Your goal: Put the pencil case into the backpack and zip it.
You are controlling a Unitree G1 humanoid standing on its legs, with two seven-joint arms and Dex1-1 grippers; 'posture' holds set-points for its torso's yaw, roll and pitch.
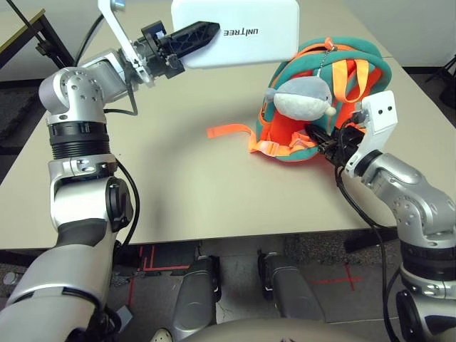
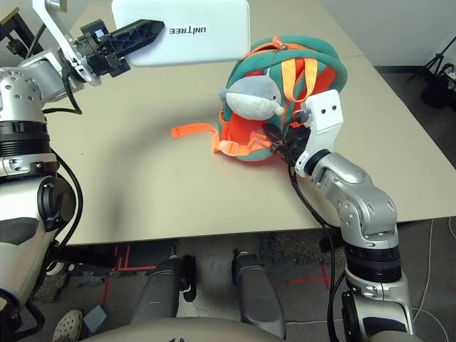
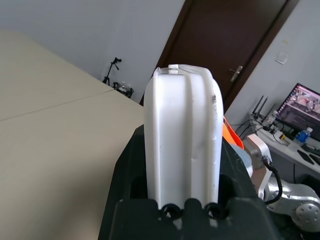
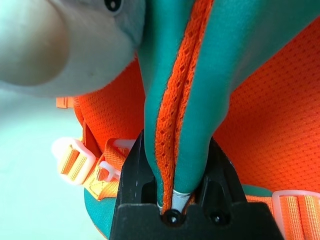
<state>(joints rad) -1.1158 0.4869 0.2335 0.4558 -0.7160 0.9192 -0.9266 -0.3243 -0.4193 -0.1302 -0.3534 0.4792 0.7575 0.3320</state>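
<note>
Delivery under way — left gripper (image 1: 203,33) pinches the pencil case (image 1: 242,32) aloft beside the backpack (image 1: 324,100), whose teal edge the right gripper (image 4: 175,165) clamps. Next, likely: lowering it into the opening — then zipping.

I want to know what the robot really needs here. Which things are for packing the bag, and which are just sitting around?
For the job:
- pencil case, held up in the left gripper
- backpack, its edge pinched by the right gripper

Just there:
- plush whale hanging on the backpack
- loose orange strap lying on the table
</note>
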